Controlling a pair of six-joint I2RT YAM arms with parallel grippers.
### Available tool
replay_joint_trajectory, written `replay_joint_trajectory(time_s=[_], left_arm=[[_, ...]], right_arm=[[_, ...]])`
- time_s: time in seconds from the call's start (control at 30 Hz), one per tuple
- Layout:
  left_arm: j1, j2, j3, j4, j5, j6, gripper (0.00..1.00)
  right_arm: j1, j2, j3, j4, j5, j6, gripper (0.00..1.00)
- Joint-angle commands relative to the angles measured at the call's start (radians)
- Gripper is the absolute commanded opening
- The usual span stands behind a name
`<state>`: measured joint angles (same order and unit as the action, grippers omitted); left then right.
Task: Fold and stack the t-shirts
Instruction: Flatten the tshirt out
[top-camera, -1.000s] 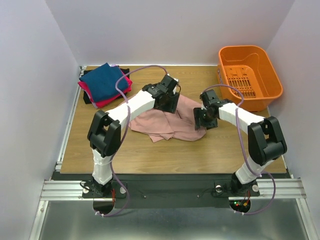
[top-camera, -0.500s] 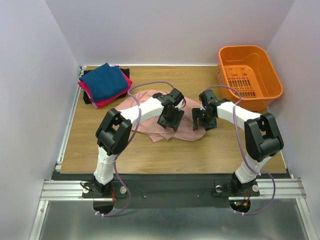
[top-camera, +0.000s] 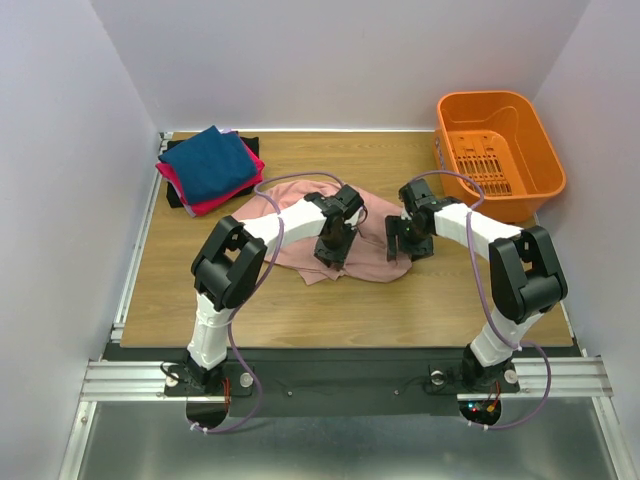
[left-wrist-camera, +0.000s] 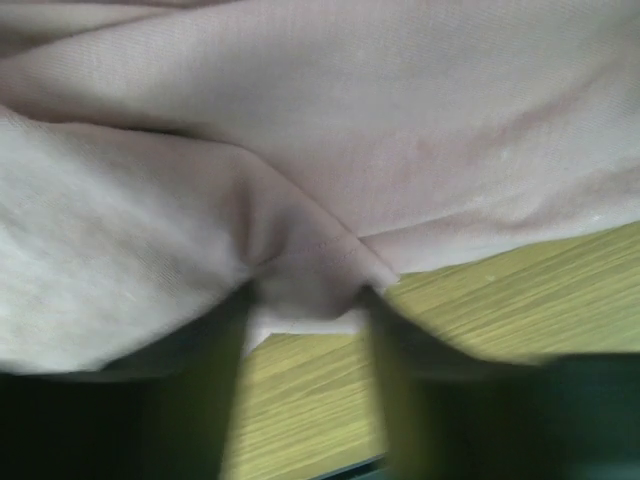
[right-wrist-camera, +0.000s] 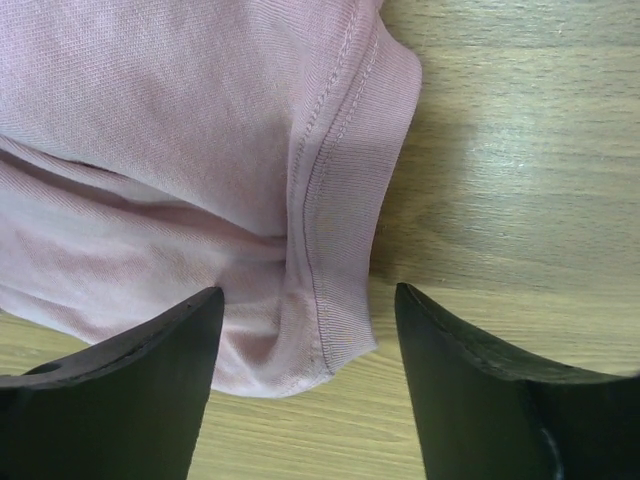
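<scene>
Pink t-shirt (top-camera: 372, 252): soft dusty-pink knit, crumpled in a loose heap at the centre of the table; a double-stitched hem is seen in the right wrist view
Folded t-shirts (top-camera: 208, 168): flat squared stack, navy-blue over magenta over black, at 10 o'clock on the table
Table (top-camera: 300, 310): wood-grain top
Basket (top-camera: 484, 96): orange plastic, slotted floor, at 2 o'clock
Left arm pose: elbow raised, forearm reached toward 2 o'clock, left gripper (top-camera: 333, 250) pointed down at the heap's front edge
Left claw: blurred fingers (left-wrist-camera: 215, 380) are held apart astride a raised fold; no clamp is seen
Right arm pose: forearm bent back toward 10 o'clock, right gripper (top-camera: 405, 245) lowered at the heap's 3 o'clock edge
Right claw: dark fingers (right-wrist-camera: 130, 380) are held wide apart; the hem corner lies between them, the cloth spreading to 11 o'clock
</scene>
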<state>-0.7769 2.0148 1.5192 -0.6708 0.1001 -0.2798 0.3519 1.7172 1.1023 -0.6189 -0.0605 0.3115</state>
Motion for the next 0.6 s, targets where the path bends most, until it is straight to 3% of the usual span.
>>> replay_joint_trajectory(time_s=[0.0,0.03,0.1,0.13,0.2,0.23,0.27,0.3,0.57], left_arm=[[0.001,-0.013,0.013,0.002,-0.023,0.004,0.37],[0.001,-0.025,0.015,0.004,-0.039,0.001,0.27],[0.001,-0.036,0.018,0.005,-0.056,-0.004,0.19],[0.002,-0.044,0.018,0.008,-0.06,-0.004,0.1],[0.005,-0.067,0.03,0.007,-0.092,-0.01,0.0],[0.017,-0.092,0.036,-0.001,-0.127,-0.016,0.0],[0.028,-0.109,0.041,-0.006,-0.143,-0.021,0.0],[0.042,-0.131,0.051,-0.012,-0.167,-0.027,0.0],[0.295,-0.399,0.094,-0.019,-0.136,-0.042,0.0]], right_arm=[[-0.01,-0.024,-0.013,0.031,0.005,0.012,0.71],[-0.01,-0.027,-0.015,0.03,0.008,0.014,0.63],[-0.011,-0.031,-0.018,0.031,0.011,0.014,0.55],[-0.014,-0.034,-0.021,0.03,0.013,0.014,0.5],[-0.017,-0.045,-0.024,0.03,0.021,0.015,0.29],[-0.019,-0.05,-0.024,0.028,0.025,0.018,0.08],[-0.021,-0.059,-0.024,0.027,0.031,0.018,0.08],[-0.024,-0.08,-0.022,0.027,0.04,0.023,0.01],[-0.071,-0.195,0.129,-0.067,0.117,0.014,0.0]])
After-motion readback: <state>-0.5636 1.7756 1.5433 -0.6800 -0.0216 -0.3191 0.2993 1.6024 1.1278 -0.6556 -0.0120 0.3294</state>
